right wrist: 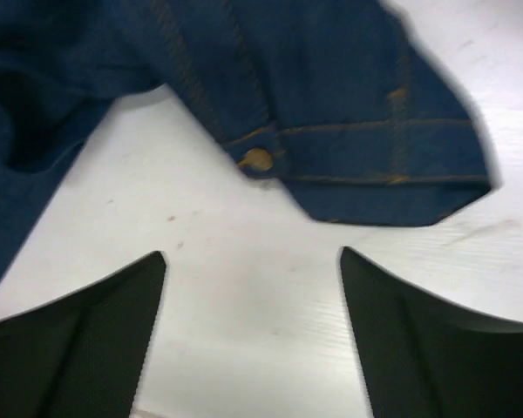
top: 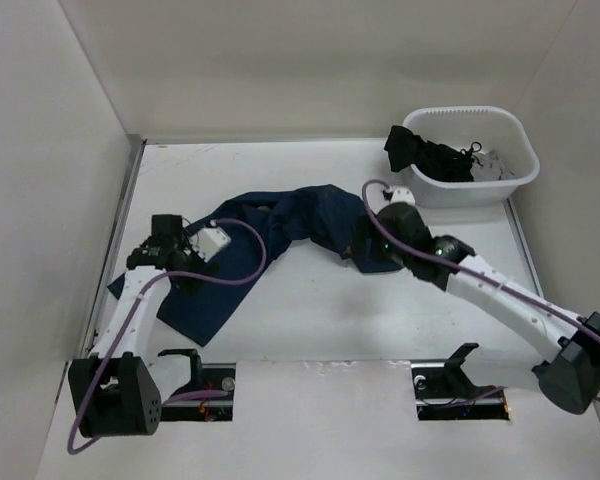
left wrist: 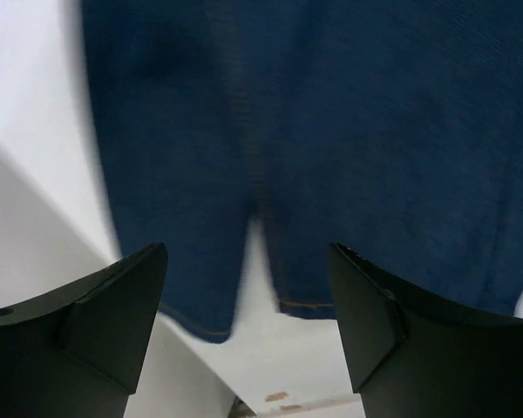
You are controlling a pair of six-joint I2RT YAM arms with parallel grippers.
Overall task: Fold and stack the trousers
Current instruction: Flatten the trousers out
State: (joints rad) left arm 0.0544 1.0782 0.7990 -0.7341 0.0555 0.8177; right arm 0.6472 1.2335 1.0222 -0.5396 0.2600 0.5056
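Lying rumpled on the table (top: 330, 320), not yet folded: trousers (top: 280, 235) from hems (left wrist: 305, 305) at 8 o'clock to waist toward 3 o'clock. Looks like the grasp before a first fold. Shows left gripper (left wrist: 247, 252) spread wide over the hems, empty; right gripper (right wrist: 253, 257) spread too, over bare table beside the waistband button (right wrist: 257, 158). Calls next for lowering and pinching both ends.

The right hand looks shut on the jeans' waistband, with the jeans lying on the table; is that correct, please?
Not quite: the right hand is open and holds nothing; the waistband lies just beyond it. The right wrist view shows this. The jeans do lie on the table.
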